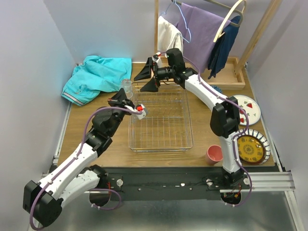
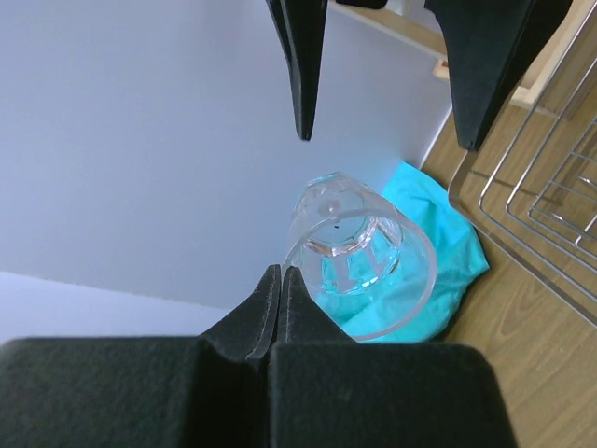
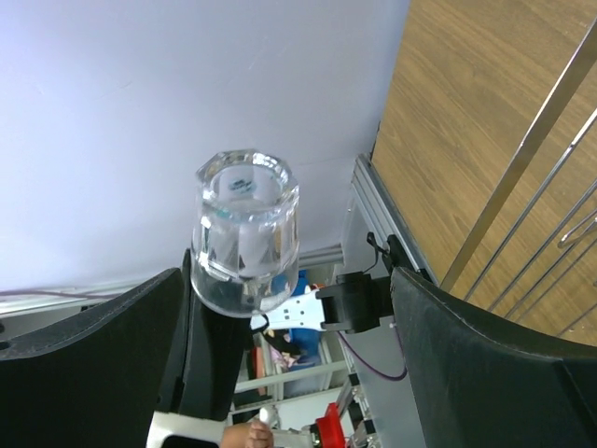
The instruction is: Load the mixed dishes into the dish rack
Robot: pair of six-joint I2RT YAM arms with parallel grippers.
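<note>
While the small clear glass (image 2: 359,252) is rim-pinched by the left gripper (image 2: 282,280), the spread right gripper (image 1: 148,79) should be centred around it.

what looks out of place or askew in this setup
The small clear glass is tipped in the air, pinched at its rim by the left fingers, base toward the open right fingers, by the far left corner of the dish rack. A crumpled teal garment lies on the table behind it.

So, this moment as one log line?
left gripper: shut on glass rim | right gripper: open, near glass | rack: no dishes
</note>
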